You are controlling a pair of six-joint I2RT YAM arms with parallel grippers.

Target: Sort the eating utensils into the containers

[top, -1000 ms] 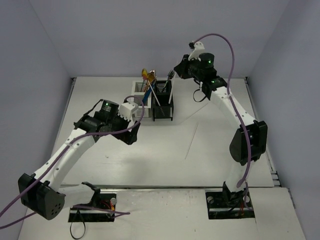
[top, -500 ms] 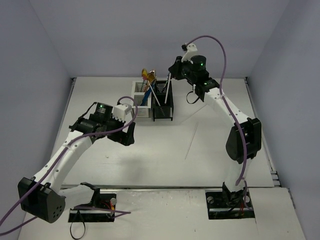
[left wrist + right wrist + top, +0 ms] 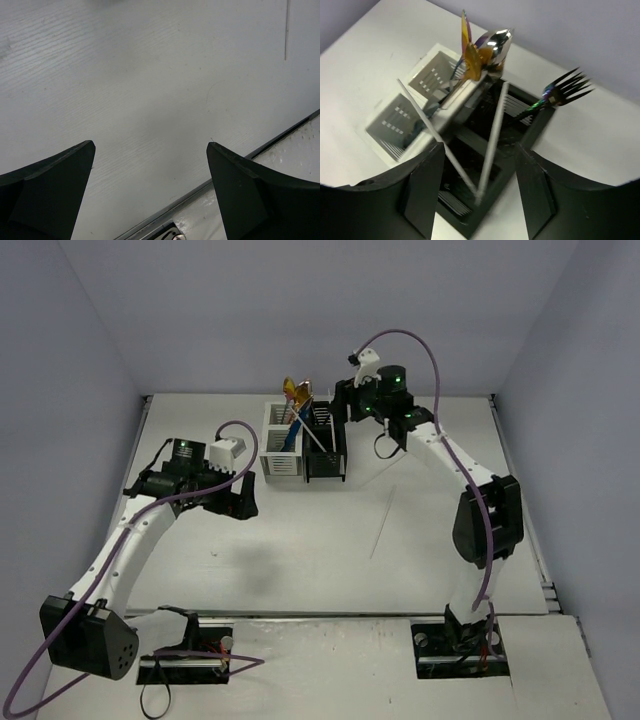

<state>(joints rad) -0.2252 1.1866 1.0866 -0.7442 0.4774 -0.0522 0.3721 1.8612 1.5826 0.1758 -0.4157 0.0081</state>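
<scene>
The containers stand as a pair at the back of the table: a white caddy (image 3: 280, 452) (image 3: 402, 117) and a black caddy (image 3: 325, 452) (image 3: 470, 220). Gold and silver spoons (image 3: 296, 392) (image 3: 487, 47) and a blue stick (image 3: 291, 432) stick up from them. A dark fork (image 3: 562, 90) leans in the black caddy. My right gripper (image 3: 340, 408) (image 3: 480, 147) hovers open right above the black caddy; a pale stick (image 3: 494, 140) stands in the caddy between the fingers, just released. Another thin stick (image 3: 382, 525) (image 3: 286, 30) lies loose on the table. My left gripper (image 3: 245, 502) (image 3: 150, 145) is open and empty above bare table.
Grey walls close the table on three sides. A metal rail (image 3: 280, 137) runs along the near edge, with the arm bases (image 3: 460, 645) in front of it. Purple cables (image 3: 440, 350) arch over both arms.
My right gripper came down over the black caddy, opened and let go of the pale stick, which now stands in that caddy. The left arm drew back to the left.
</scene>
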